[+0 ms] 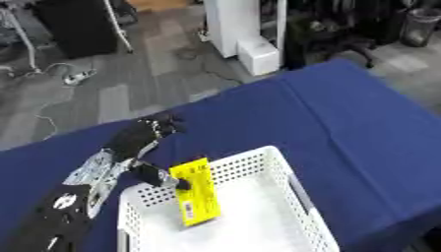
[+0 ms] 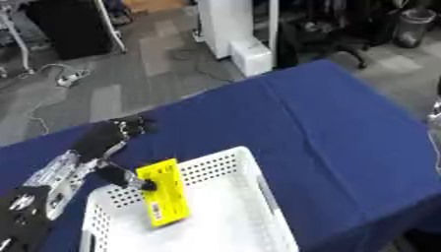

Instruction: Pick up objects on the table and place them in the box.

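Observation:
A yellow flat packet (image 1: 196,191) with a white barcode label stands tilted inside the white perforated box (image 1: 284,167), leaning by its far wall. My left hand (image 1: 138,138) hovers over the blue table just outside the box's left corner, back toward the camera. Its fingers (image 1: 165,122) point away from the box and hold nothing. Its thumb (image 1: 162,176) reaches over the box rim, and the tip touches the packet's face. Apart from the packet, the part of the box in view holds nothing. A bit of my right arm shows at the right edge of the right eye view.
A blue cloth covers the table (image 1: 344,118), whose far edge runs diagonally from left to upper right. Beyond it are grey floor, cables, a white cabinet (image 1: 245,34) and a chair. A grey sliver (image 2: 436,123) of my right arm shows at the right edge of the right eye view.

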### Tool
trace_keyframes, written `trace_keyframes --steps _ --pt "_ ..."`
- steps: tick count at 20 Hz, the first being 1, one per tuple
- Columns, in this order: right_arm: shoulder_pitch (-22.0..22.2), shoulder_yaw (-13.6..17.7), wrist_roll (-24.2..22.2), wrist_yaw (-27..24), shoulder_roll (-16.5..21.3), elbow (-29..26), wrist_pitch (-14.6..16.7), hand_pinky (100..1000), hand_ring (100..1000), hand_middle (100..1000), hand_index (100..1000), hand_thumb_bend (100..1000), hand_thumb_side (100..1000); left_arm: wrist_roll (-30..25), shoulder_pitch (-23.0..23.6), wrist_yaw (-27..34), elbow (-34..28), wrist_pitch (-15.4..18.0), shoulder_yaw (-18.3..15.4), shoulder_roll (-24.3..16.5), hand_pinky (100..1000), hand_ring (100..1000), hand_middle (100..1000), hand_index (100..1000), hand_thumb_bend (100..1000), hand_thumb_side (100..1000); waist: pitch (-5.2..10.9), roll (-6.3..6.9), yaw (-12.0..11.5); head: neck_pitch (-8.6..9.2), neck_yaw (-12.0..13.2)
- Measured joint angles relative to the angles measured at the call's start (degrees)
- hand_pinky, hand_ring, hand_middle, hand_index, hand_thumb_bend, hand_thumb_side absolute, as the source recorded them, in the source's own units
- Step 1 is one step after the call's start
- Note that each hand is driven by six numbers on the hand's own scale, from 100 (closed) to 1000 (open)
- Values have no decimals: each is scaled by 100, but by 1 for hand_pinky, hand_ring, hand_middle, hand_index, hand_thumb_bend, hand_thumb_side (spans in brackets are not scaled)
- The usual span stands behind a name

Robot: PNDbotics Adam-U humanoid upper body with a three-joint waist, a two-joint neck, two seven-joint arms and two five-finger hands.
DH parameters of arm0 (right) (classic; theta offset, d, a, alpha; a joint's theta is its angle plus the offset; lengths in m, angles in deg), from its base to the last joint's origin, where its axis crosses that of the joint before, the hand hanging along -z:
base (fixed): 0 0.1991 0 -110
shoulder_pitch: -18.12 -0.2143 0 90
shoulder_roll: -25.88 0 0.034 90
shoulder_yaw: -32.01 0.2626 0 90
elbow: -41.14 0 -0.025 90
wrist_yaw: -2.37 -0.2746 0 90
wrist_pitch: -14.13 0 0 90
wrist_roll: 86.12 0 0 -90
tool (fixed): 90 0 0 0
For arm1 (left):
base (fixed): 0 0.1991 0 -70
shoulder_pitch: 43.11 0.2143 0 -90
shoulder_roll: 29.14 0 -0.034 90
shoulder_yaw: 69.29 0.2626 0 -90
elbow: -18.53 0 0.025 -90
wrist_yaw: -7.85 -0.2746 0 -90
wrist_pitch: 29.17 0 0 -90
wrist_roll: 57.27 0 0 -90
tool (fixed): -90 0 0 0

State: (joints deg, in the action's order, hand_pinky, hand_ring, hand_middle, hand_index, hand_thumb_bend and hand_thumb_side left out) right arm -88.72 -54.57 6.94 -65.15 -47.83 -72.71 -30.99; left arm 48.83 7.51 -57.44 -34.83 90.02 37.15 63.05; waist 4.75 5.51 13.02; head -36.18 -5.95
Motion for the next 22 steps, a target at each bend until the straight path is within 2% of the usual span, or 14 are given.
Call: trace_keyframes --steps 7,10,14,18,20,22 --pt "39 10 11 54 0 0 14 152 241 262 405 100 1000 -320 131 -179 -140 -67 42 -325 735 789 851 818 846 917 13 1 -43 1 43" --pt "45 10 11 59 0 0 18 153 241 262 406 100 1000 -434 290 -185 -248 -83 42 -405 712 777 850 821 835 916 14 1 -47 2 43" --pt "87 10 -4 80 0 0 34 153 241 262 405 100 1000 -500 592 -27 -488 -131 46 -419 626 728 838 818 833 914 14 -2 -69 3 43" --pt "93 10 -20 99 0 0 60 153 241 262 405 100 1000 -438 905 539 -1012 -189 77 -410 515 649 823 820 844 907 -7 -24 -96 3 43" --pt "96 11 -29 100 0 0 76 153 241 262 405 100 1000 -336 1092 1041 -1443 -237 72 -349 459 607 811 827 854 896 -14 -35 -121 9 42" --pt "126 12 -38 101 0 0 91 153 241 262 405 100 1000 -168 1287 1712 -1953 -312 45 -216 441 588 805 843 848 911 -20 -48 -146 77 38"
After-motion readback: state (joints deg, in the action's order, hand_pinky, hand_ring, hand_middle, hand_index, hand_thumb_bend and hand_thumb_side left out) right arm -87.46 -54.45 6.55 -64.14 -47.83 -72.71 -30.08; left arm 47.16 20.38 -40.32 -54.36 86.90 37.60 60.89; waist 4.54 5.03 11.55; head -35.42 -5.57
